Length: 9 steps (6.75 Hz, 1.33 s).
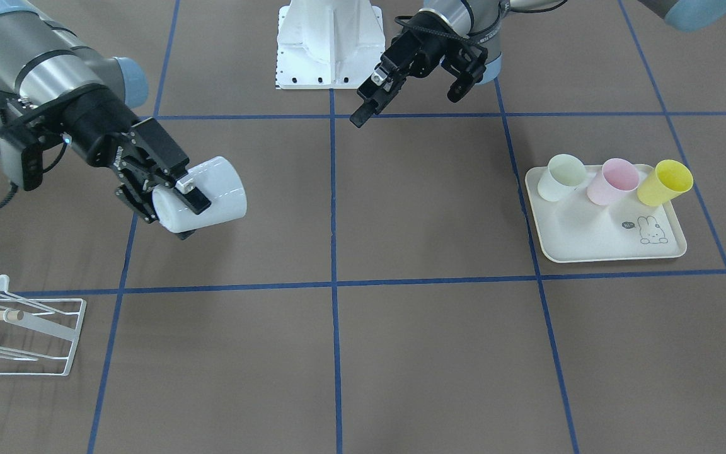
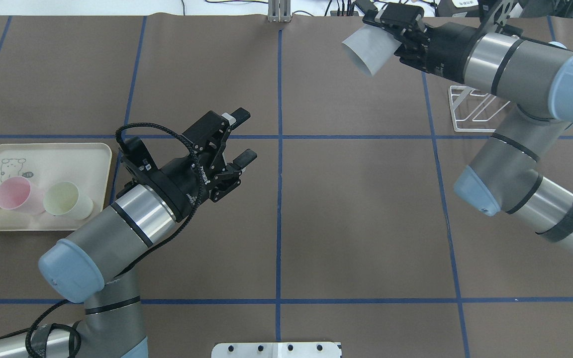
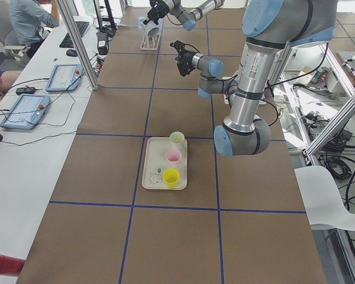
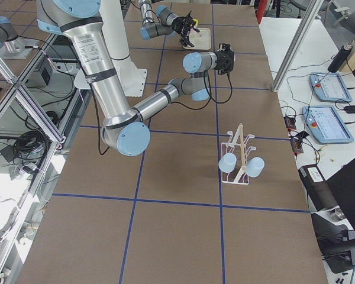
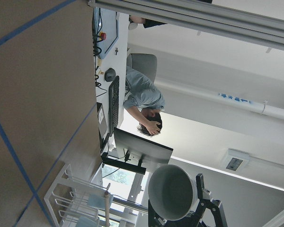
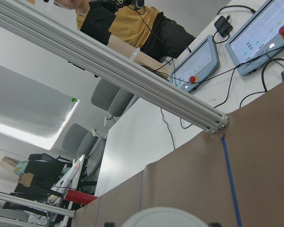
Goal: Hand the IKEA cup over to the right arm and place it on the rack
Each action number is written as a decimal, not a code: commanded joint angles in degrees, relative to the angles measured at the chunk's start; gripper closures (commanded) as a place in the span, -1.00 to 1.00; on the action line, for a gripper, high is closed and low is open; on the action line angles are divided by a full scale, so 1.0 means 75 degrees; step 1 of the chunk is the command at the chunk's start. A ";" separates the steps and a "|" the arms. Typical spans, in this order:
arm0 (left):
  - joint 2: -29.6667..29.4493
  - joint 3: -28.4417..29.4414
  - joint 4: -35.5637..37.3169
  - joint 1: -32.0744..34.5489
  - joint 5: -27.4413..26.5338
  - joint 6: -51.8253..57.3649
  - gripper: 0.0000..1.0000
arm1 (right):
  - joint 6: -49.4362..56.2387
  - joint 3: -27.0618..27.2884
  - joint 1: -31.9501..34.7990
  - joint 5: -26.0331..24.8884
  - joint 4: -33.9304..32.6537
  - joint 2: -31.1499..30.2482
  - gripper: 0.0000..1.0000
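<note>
Front view: right gripper (image 1: 190, 211) is clamped on the cup (image 1: 224, 189) near its base, with the cup on its side and clear of the table (image 1: 432, 221). Left gripper (image 1: 406, 104) is spread, holds nothing, and is well apart from the cup. The handover looks done. What is left is the carry to the rack (image 1: 54, 334), near the right arm on the operators' side. Tray (image 1: 590, 255) sits far across with green cup (image 1: 561, 176), pink cup (image 1: 615, 181) and yellow cup (image 1: 664, 183).

Overhead: the cup hangs beside the rack, which is partly hidden under the right arm. Its mouth points toward the left arm. It probably needs a wrist roll to turn the mouth down before lowering.

Left side view: three cups stand on the tray. The held cup is small and far, near the rack.

Right side view: the rack shows whole, with a level rod (image 4: 241, 148) and two blue cups (image 4: 228, 163) hung low, one on each side. The upper prongs look free — aim there. Come in from above, keep off the hung cups, lower slowly, and let go only once the prong bears the cup. The wire frame looks light, so a knock could shift it.

Left wrist view: cup mouth is seen head-on, round and empty.

Right wrist view: only the cup's base shows at the bottom edge, with no rack in sight — poor for aiming.

Count: six cups (one held, three on the tray, two on the rack), one rack, one tray, two grippers.
</note>
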<state>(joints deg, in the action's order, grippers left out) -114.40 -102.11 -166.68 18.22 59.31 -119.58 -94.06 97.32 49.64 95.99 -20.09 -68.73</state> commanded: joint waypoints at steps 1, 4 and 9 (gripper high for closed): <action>0.0194 -0.0863 0.2137 0.0218 0.0340 0.0394 -1.00 | 0.1807 0.0986 0.0516 0.0022 -0.1498 -0.0979 1.00; 0.0672 -0.2529 0.5273 0.0979 0.2061 0.1163 -1.00 | 0.5156 0.1695 0.0800 -0.1354 -0.2548 -0.2560 1.00; 0.1495 -0.3119 0.6158 0.1309 0.2874 0.2175 -1.00 | 0.6166 0.1171 0.0765 -0.2498 -0.2385 -0.3235 1.00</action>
<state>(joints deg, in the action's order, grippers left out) -103.45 -125.35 -121.03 27.78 80.28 -103.61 -47.94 108.17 55.41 77.43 -38.44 -93.14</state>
